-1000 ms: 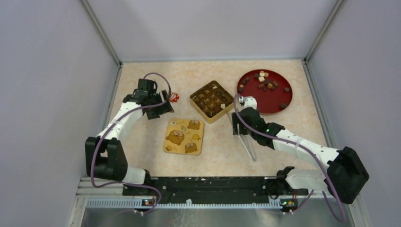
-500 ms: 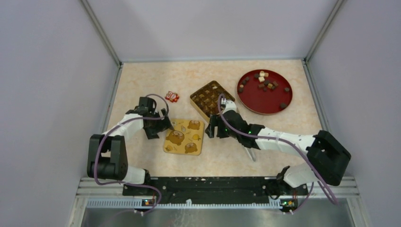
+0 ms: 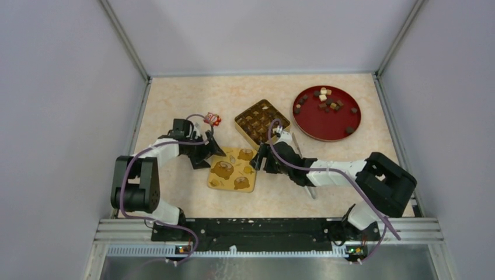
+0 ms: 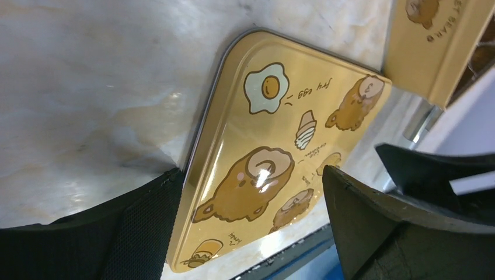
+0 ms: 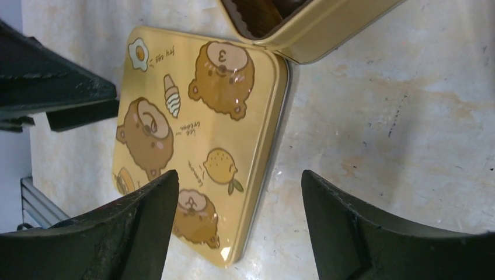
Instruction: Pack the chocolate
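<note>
Chocolate lumps (image 3: 328,105), dark with a few pale ones, lie on a round red plate (image 3: 344,129) at the back right. More chocolate fills the open gold box (image 3: 261,122) at the middle. The square yellow lid (image 3: 233,170) with bear pictures lies flat in front of the box. My left gripper (image 3: 209,153) stands open at the lid's left edge (image 4: 274,146), one finger (image 4: 146,221) against the rim. My right gripper (image 3: 261,161) is open, straddling the lid's right edge (image 5: 192,116), below the box's corner (image 5: 315,35).
A small red-and-white wrapped sweet (image 3: 212,119) lies behind the left gripper. A thin metal tool (image 3: 312,191) lies on the table under the right forearm. Grey walls close in the table on three sides.
The left gripper came forward from beside the sweet to the lid's left edge and opened wider. The right gripper swung left from beside the box to the lid's right edge. The lid shifted slightly right.
</note>
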`<state>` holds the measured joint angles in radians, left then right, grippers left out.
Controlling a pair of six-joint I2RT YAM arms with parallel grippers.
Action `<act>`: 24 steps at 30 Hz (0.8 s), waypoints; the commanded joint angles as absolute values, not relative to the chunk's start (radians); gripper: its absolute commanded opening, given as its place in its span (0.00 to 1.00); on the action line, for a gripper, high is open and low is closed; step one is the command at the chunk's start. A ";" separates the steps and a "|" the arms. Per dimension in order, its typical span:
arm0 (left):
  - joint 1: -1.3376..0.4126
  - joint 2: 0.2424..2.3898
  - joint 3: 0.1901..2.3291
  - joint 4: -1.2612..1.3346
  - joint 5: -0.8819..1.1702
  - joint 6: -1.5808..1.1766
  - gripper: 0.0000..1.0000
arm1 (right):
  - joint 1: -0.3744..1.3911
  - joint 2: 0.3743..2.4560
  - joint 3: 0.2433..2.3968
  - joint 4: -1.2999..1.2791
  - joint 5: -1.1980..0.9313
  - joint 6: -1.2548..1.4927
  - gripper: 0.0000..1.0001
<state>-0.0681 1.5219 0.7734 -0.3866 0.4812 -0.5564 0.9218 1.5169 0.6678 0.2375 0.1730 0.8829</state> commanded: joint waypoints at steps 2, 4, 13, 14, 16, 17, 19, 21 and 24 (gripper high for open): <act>-0.071 1.572 0.706 -0.353 0.633 -0.568 0.95 | 0.931 1.587 0.681 0.310 0.218 1.015 0.75; -0.071 1.571 0.697 -0.330 0.685 -0.583 0.95 | 0.931 1.616 0.684 0.315 0.200 1.027 0.75; -0.071 1.523 0.663 -0.300 0.842 -0.600 0.94 | 0.925 1.654 0.632 0.402 0.138 1.092 0.74; -0.071 1.509 0.662 -0.310 0.841 -0.600 0.93 | 0.921 1.654 0.629 0.408 0.134 1.093 0.74; -0.071 1.482 0.665 -0.330 0.841 -0.603 0.92 | 0.917 1.656 0.621 0.417 0.127 1.098 0.74; -0.071 1.469 0.663 -0.335 0.848 -0.605 0.91 | 0.918 1.658 0.617 0.425 0.121 1.101 0.74; -0.071 1.440 0.659 -0.333 0.863 -0.615 0.86 | 0.915 1.665 0.612 0.435 0.110 1.107 0.74; -0.071 1.410 0.652 -0.321 0.882 -0.622 0.80 | 0.910 1.672 0.608 0.445 0.100 1.110 0.74; -0.071 1.377 0.647 -0.303 0.909 -0.624 0.68 | 0.905 1.676 0.606 0.455 0.092 1.111 0.74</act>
